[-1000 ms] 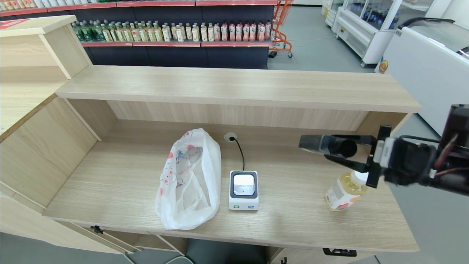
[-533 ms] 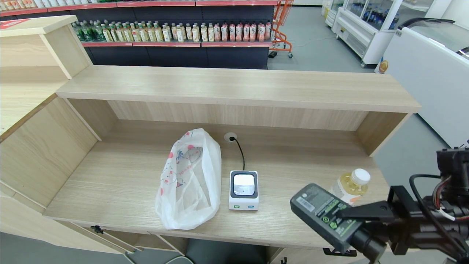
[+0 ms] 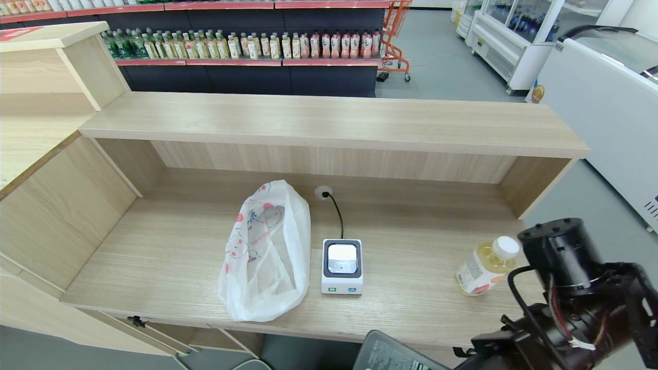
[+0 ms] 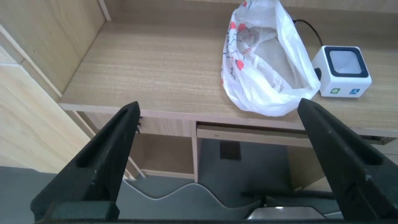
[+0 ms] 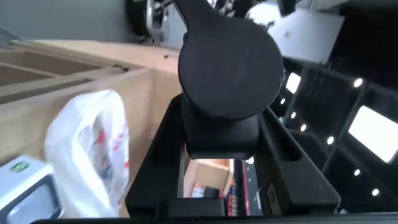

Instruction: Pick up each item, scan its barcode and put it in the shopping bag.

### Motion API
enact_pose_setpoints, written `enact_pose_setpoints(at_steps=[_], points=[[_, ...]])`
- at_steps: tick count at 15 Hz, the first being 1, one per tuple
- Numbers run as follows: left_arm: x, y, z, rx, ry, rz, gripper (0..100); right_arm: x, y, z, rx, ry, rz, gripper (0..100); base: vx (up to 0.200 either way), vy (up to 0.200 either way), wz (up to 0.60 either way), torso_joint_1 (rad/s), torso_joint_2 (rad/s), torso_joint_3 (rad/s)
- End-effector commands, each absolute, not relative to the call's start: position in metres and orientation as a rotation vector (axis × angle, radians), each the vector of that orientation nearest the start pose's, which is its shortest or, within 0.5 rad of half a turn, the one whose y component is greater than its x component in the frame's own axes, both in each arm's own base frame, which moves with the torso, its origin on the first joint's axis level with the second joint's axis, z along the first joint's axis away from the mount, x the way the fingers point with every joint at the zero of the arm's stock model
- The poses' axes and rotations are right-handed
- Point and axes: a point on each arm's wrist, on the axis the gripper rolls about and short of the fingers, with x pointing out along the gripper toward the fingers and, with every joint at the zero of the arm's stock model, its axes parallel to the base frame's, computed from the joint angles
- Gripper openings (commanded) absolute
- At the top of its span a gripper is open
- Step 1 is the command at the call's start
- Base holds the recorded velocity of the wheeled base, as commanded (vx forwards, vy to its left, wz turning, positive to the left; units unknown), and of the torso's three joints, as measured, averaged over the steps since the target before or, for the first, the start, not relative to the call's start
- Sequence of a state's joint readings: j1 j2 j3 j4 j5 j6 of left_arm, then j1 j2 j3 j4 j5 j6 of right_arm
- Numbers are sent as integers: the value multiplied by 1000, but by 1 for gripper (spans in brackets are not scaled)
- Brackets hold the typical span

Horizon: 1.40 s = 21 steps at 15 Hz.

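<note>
black right arm [image 3: 563, 259] low by counter [image 3: 411, 241] | right claw [image 5: 227, 115] grips dark item [image 5: 227, 59]

On my left wrist feed, the left gripper [image 4: 217, 107] has two matte black fingers [image 4: 99, 163]: broad, flat-faced wedges, thick at the base and narrowing to the tips. On the head feed my right arm [image 3: 601, 313] is black too, with a round capped joint [image 3: 558, 246], a thin looping black cable [image 3: 518, 293], and red and white wires [image 3: 564, 329].
</note>
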State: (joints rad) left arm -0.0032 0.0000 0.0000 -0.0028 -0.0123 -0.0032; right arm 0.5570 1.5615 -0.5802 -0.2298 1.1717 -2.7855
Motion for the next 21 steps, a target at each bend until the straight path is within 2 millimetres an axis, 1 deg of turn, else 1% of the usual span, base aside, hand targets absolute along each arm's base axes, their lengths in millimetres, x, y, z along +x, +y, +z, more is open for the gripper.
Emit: enact_pose_setpoints(at_steps=[1, 2, 3, 4, 9, 12, 14, 18, 21], points=[[-23, 0, 76, -3, -2, -15, 100, 185, 155, 117, 1915, 2425, -1740, 0, 0, 0, 0, 0, 0, 0], [-23, 0, 76, -3, -2, -15, 100, 187, 157, 111, 1844, 2487, -1747, 0, 0, 0, 0, 0, 0, 0], [-23, 0, 76, -3, -2, -15, 100, 188, 158, 108, 1808, 2508, -1776, 0, 0, 0, 0, 0, 0, 0], [-23, 0, 76, -3, -2, -15, 100, 189, 159, 109, 1813, 2511, -1763, 0, 0, 0, 0, 0, 0, 0], [-23, 0, 76, -3, -2, -15, 100, 202, 154, 115, 1897, 2504, -1707, 0, 0, 0, 0, 0, 0, 0], [-23, 0, 76, -3, -2, -15, 100, 211, 140, 115, 2005, 2468, -1703, 0, 0, 0, 0, 0, 0, 0], [-23, 0, 76, -3, -2, -15, 100, 214, 134, 114, 2041, 2454, -1711, 0, 0, 0, 0, 0, 0, 0], [-23, 0, 76, -3, -2, -15, 100, 220, 136, 108, 2040, 2448, -1741, 0, 0, 0, 0, 0, 0, 0], [-23, 0, 76, -3, -2, -15, 100, 221, 137, 107, 2035, 2450, -1747, 0, 0, 0, 0, 0, 0, 0]])
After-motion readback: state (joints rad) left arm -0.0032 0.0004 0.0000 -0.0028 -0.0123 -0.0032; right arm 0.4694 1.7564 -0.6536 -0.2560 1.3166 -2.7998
